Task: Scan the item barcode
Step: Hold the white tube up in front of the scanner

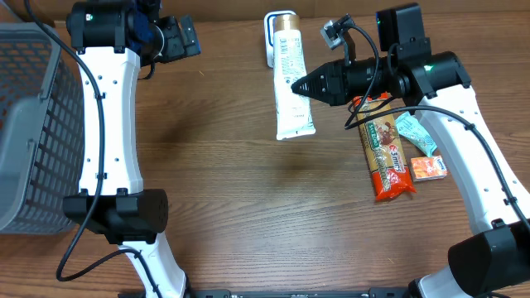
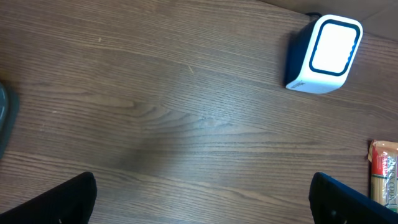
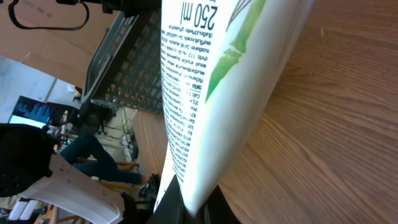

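Overhead, you see the white tube (image 1: 291,79) with its gold cap toward the far edge of the table (image 1: 215,190), partly overlapping the scanner (image 1: 269,45). The right gripper (image 1: 298,86) is clamped on the tube's right edge, its fingers pinched together. That view does not tell you whether the tube is lifted. Your right wrist camera fills in the close detail: small print, "250 ml" and a green stripe on the tube (image 3: 205,93), its edge disappearing between the dark fingers (image 3: 214,208), with the basket (image 3: 124,68) behind. The left wrist camera best shows the scanner's (image 2: 323,55) lit white face. There the left gripper (image 2: 202,202) is spread fully wide, holding nothing, over bare wood. Overhead, the snack bar (image 1: 385,149) lies under the right arm.
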Controlling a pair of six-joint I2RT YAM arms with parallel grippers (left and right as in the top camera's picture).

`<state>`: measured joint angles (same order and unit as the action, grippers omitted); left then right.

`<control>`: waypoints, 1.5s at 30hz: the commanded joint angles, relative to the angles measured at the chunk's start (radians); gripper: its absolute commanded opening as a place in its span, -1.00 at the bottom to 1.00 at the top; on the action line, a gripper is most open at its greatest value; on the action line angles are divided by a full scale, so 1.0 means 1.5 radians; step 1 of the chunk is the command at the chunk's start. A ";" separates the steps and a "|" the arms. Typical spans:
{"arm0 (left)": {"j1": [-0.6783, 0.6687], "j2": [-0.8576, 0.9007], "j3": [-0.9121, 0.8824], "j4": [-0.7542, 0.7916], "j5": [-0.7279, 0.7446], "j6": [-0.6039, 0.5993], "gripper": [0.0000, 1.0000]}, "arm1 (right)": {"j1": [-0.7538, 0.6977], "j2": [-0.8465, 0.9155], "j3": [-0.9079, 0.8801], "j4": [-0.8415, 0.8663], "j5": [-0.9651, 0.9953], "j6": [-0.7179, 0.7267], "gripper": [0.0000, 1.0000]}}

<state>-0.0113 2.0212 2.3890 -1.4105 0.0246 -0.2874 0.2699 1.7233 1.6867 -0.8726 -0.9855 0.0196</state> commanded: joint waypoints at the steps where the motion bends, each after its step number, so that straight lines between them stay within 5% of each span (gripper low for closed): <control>1: -0.002 0.001 0.002 0.000 -0.004 0.007 1.00 | 0.001 -0.022 0.015 -0.002 0.030 0.000 -0.93; 8: -0.002 0.001 0.002 0.001 -0.004 0.007 1.00 | 0.017 -0.020 0.082 -0.061 0.264 0.045 -0.93; 20: -0.002 0.001 0.002 0.000 -0.004 0.007 1.00 | 0.166 -0.018 0.133 -0.022 0.965 -0.015 -0.93; 40: -0.002 0.001 0.002 0.001 -0.004 0.007 1.00 | 0.186 -0.017 0.133 0.038 1.022 -0.119 -0.93; 45: -0.002 0.001 0.002 0.000 -0.004 0.007 1.00 | 0.186 0.015 0.133 0.136 1.093 -0.194 -0.93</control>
<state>-0.0113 2.0212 2.3890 -1.4105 0.0250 -0.2874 0.5499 1.7325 1.8515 -0.7380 0.5507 -0.1741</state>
